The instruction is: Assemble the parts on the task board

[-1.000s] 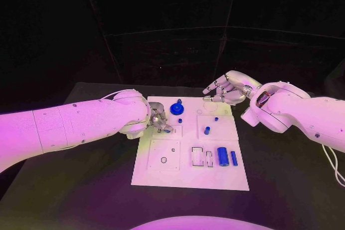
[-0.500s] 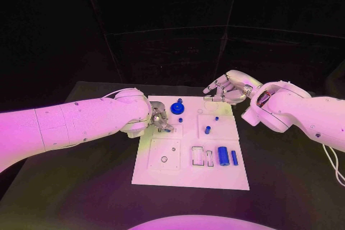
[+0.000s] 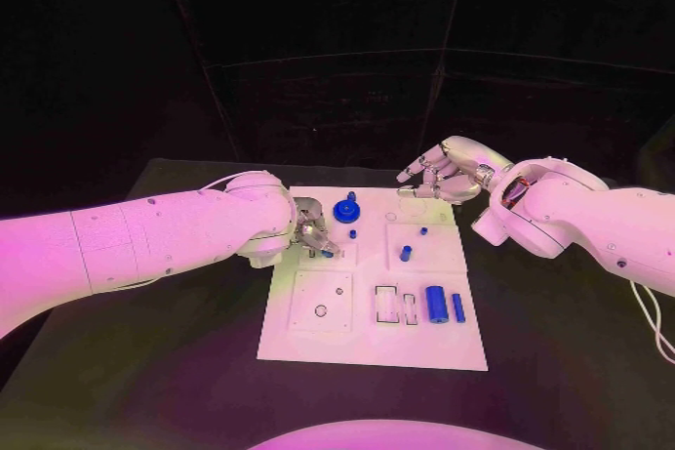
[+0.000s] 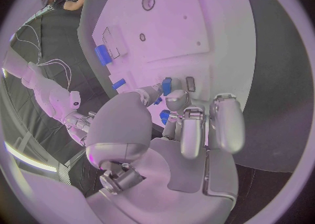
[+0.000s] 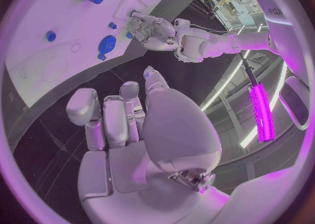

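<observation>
One task board point(image 3: 369, 347) lies on the black worktop point(image 3: 169, 372), with both hands at its far end. In the head view I count eight blue pieces on or over it. A round disc part point(image 3: 346, 212) with a small knob part point(image 3: 350, 197) just beyond it sits between the two hands. A tiny stud point(image 3: 352, 235) stands just nearer than the disc, close to the left hand point(image 3: 309, 233). A short peg point(image 3: 405, 255) and a small stud point(image 3: 422, 232) stand on the board's right half, nearer the robot than the right hand point(image 3: 448, 175). A thick cylinder point(image 3: 436, 306) and a thin bar point(image 3: 457, 308) lie side by side further toward the near end, well apart from both hands.

The left hand is held over the board at its left side, fingers drawn together around a small blue part point(image 4: 167, 85). In the left wrist view, blue shows between and past the fingertips point(image 4: 176, 99). Whether that is one piece or two, and whether it is truly pinched or only touched, I cannot tell; the fingers hide most of it.

The right hand hangs above the board's far right corner, fingers loosely curled and apart. Nothing is visible in it in the right wrist view, where the right hand point(image 5: 125, 113) sits clear of the board.

Outlined recesses mark the near half of the board; some are round, some rectangular.
</observation>
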Tool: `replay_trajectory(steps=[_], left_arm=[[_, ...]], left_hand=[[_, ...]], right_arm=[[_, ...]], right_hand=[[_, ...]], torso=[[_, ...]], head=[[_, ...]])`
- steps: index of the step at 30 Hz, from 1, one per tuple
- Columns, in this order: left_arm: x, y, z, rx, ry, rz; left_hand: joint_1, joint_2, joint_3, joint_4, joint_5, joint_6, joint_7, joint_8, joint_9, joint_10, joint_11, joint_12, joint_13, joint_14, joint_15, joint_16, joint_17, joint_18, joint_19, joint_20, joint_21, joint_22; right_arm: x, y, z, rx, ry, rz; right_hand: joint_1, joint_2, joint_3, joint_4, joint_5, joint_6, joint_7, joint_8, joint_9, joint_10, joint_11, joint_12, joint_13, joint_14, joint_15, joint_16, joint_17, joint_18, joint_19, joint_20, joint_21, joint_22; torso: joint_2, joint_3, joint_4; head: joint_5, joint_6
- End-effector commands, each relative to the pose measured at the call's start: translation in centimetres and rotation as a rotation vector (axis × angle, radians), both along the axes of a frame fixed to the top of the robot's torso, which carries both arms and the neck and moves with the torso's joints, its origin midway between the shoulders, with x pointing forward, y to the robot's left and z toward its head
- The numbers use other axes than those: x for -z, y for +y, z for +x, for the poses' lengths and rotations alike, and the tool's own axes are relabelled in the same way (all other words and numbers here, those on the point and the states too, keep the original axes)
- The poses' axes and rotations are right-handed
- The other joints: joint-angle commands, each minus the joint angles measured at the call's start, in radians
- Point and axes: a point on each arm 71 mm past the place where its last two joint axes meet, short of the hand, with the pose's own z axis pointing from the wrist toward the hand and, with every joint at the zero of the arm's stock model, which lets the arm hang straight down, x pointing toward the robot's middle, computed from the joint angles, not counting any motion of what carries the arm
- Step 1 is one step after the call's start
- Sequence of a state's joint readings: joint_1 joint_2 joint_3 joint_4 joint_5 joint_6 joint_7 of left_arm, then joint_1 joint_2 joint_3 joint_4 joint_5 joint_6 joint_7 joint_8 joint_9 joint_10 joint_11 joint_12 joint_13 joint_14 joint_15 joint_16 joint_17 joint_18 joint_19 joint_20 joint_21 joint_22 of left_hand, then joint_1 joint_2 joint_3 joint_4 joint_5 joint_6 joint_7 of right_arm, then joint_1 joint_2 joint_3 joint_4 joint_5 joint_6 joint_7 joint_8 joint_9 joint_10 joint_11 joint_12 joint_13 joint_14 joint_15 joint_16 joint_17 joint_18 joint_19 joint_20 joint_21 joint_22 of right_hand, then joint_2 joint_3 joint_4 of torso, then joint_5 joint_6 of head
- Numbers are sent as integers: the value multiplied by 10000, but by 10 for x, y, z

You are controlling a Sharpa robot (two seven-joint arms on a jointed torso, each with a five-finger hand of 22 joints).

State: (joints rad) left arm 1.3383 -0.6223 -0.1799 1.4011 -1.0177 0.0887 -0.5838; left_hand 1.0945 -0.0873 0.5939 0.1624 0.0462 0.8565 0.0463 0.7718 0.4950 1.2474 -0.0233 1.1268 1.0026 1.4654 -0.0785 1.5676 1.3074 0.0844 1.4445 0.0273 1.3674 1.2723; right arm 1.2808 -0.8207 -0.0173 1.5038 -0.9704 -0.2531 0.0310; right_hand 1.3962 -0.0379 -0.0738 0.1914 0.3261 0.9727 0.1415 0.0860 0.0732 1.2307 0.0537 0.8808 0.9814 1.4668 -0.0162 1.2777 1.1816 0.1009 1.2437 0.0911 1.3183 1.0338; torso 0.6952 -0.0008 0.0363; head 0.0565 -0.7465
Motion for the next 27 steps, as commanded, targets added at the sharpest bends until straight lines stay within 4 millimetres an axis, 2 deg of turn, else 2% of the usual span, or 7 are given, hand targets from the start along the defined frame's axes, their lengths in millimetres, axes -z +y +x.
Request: replay_trajectory(steps=[1, 5, 11, 27], left_arm=[[2, -1, -1, 67, 271, 32], [2, -1, -1, 19, 278, 17], [2, -1, 0, -69, 232, -4], [2, -2, 2, -94, 202, -18]], left_hand=[[-207, 20, -72, 153, 33, 82, -6, -66, -36, 50, -3, 23, 25, 1054, -48, 32, 2634, -204, 52, -4, 52, 24], [-436, 71, -150, 295, 33, 128, -13, -86, -63, 73, -7, 57, 60, 1054, -53, 32, 2634, -211, 66, -9, 70, 63], [-963, 257, -265, 693, 35, 212, -15, -119, -109, 158, -7, 175, 185, 1054, -52, 32, 2634, -219, 86, -11, 95, 114], [-1109, 239, -307, 755, 35, 273, -37, -105, -116, 224, -24, 257, 274, 1054, -66, 32, 2634, -222, 99, -20, 108, 140]], right_arm=[[-1, 1, 0, -99, -4, -10], [-1, 1, 0, -101, -3, -11], [-1, 1, 0, -100, 5, -16], [-1, 0, -1, -110, 40, -100]], right_hand=[[30, 102, -69, 14, 41, -14, 17, 40, -5, -84, 10, -52, -11, 183, -34, -45, -9, 89, -47, 7, -66, -6], [30, 102, -69, 14, 41, -14, 17, 40, -5, -84, 10, -52, -11, 183, -34, -45, -9, 89, -47, 7, -66, -6], [30, 102, -69, 14, 41, -14, 17, 40, -5, -84, 10, -52, -11, 183, -34, -45, -9, 89, -47, 7, -66, -6], [15, 100, -86, 27, 53, -17, 18, 41, -5, -96, 12, -72, -29, 179, -32, -63, -27, 93, -56, 7, -78, -25]], torso=[[-1, -5, 10], [-3, -4, 3], [-3, -5, 1], [-3, -7, 2]], head=[[-8, -12], [-5, -16], [-9, -26], [-60, -21]])
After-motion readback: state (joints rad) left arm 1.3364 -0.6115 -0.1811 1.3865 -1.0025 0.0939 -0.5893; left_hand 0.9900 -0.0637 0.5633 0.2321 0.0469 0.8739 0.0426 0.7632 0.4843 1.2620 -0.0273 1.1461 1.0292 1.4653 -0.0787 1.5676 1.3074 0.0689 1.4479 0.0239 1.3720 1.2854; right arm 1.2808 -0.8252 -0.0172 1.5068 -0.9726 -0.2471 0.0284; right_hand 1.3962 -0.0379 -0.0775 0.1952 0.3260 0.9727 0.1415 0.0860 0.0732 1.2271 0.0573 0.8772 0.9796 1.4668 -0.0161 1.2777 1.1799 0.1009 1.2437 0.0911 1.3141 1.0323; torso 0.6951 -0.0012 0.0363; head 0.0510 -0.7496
